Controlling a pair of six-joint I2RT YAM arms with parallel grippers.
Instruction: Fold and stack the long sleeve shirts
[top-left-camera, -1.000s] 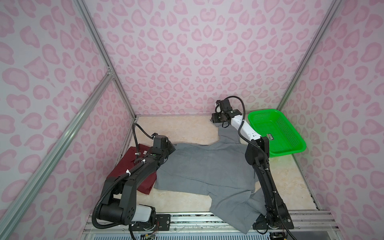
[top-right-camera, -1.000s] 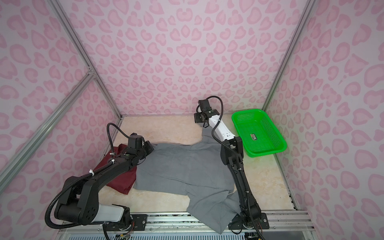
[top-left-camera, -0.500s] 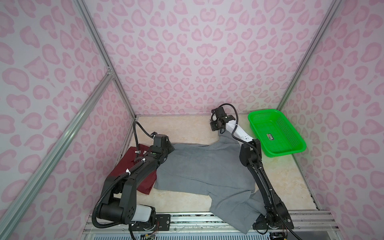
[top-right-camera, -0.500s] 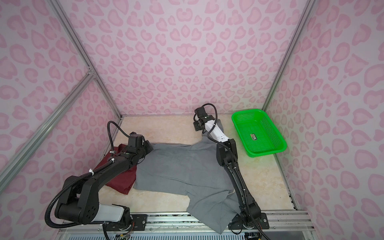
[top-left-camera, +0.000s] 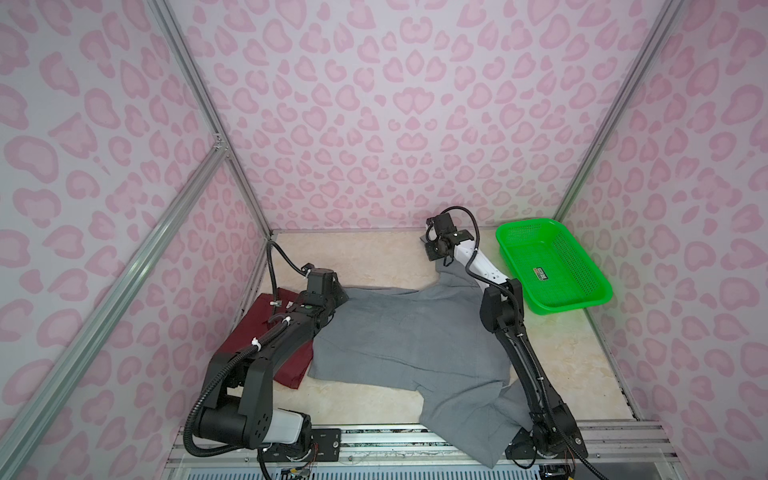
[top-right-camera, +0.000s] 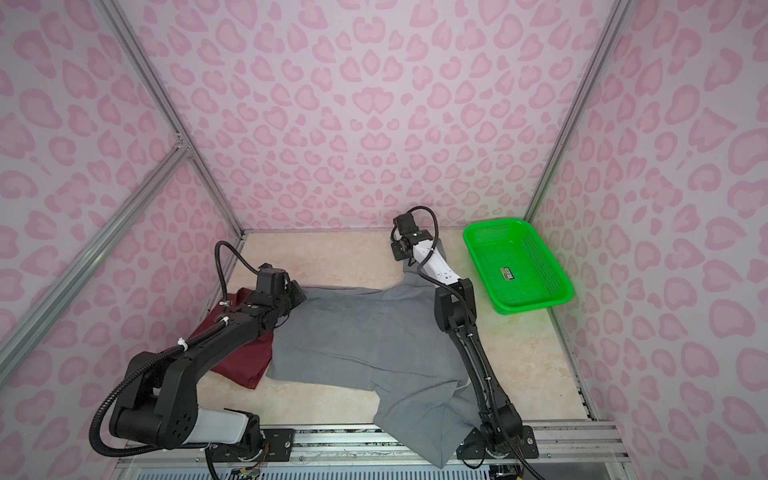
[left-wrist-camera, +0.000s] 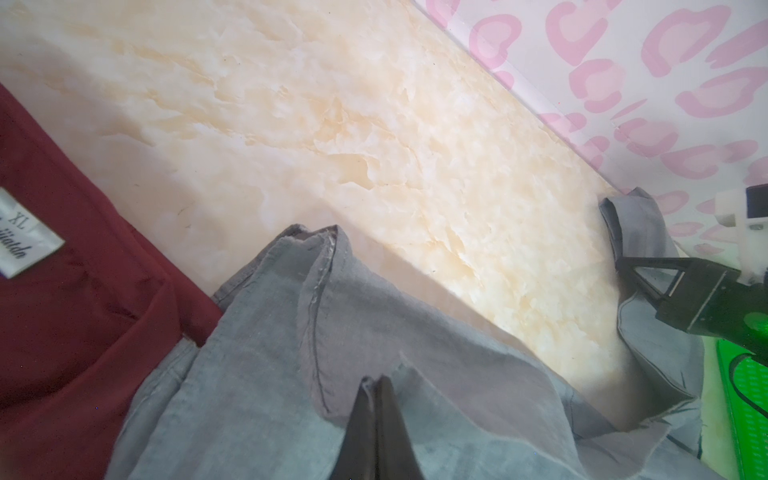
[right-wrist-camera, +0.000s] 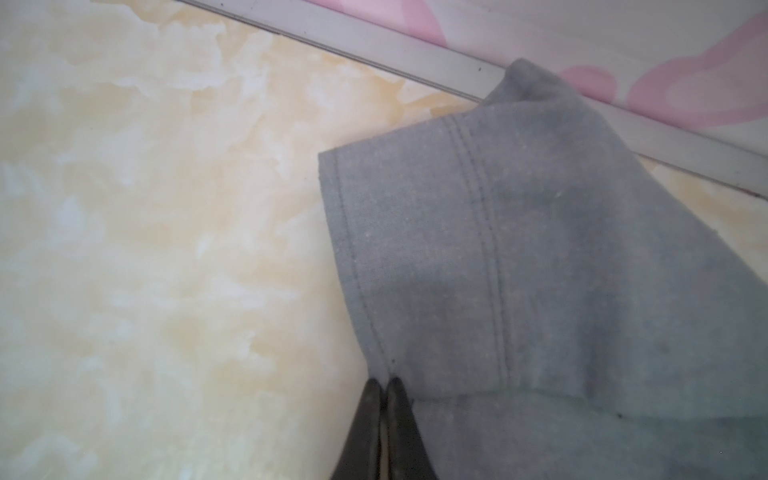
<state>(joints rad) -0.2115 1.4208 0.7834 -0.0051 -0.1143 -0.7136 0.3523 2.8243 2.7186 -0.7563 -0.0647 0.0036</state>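
Step in hand, as I judge it: the first fold of the grey shirt (top-left-camera: 415, 332), which lies spread flat over the middle of the counter (top-left-camera: 365, 257) in both top views; one sleeve runs out toward 1 o'clock, and the other drapes over the near edge at about 5 o'clock.

The maroon shirt (top-left-camera: 266, 345) lies at 9 o'clock of the grey one, touching and partly under its edge, and looks already folded; its white neck label (left-wrist-camera: 20, 232) shows in the left wrist view.

The left pincer (left-wrist-camera: 376, 386) is fully closed on a puckered bit of grey cloth at the shirt's 10 o'clock corner; the right pincer (right-wrist-camera: 384, 388) is closed too, its tips meeting at the stitched edge of the far sleeve's cuff (right-wrist-camera: 478, 228), so it seems to have a thin pinch of it, close by the back wall.

The green basket (top-left-camera: 569, 305) stands apart at 2 o'clock.

The next move probably calls for letting go of the cuff again and raising the right arm, with the shirt still spread flat; the left hold should keep the corner anchored, so the cloth does not drag.
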